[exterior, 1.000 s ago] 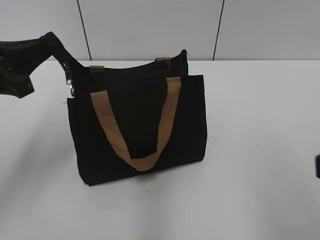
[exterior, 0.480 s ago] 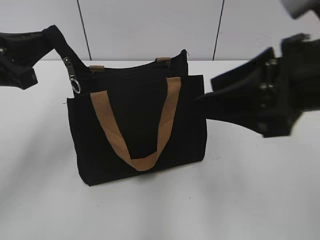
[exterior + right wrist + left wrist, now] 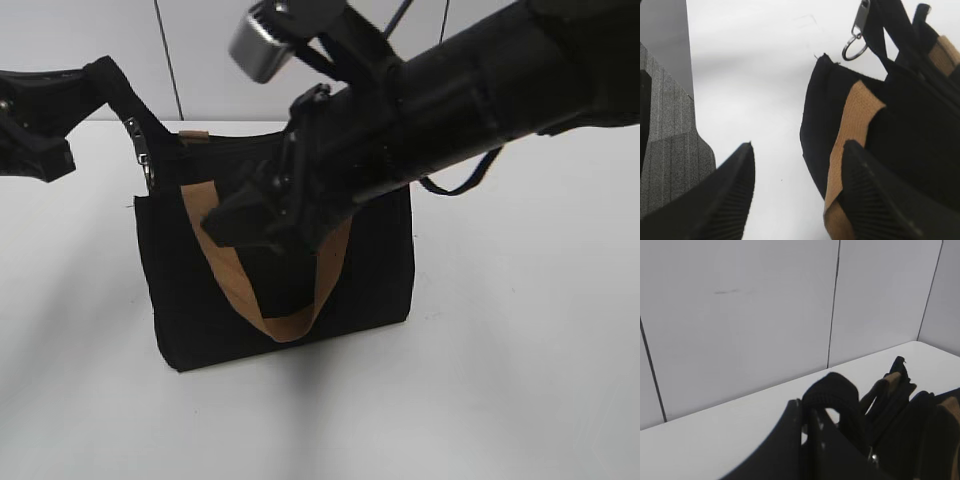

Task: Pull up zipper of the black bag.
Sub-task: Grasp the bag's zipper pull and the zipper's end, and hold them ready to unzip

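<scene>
Exterior view puts your right end effector (image 3: 235, 222) nearest the camera, fingers spread apart, in front of the black bag (image 3: 200, 300) and its tan handle (image 3: 215, 262). Behind it the bag stands upright on the white surface (image 3: 520, 350). Farther back, at the bag's top left corner, your left end effector (image 3: 95, 85) is clamped on a black strap (image 3: 118, 85) above a metal ring (image 3: 854, 47). You cannot make out the zipper.
</scene>
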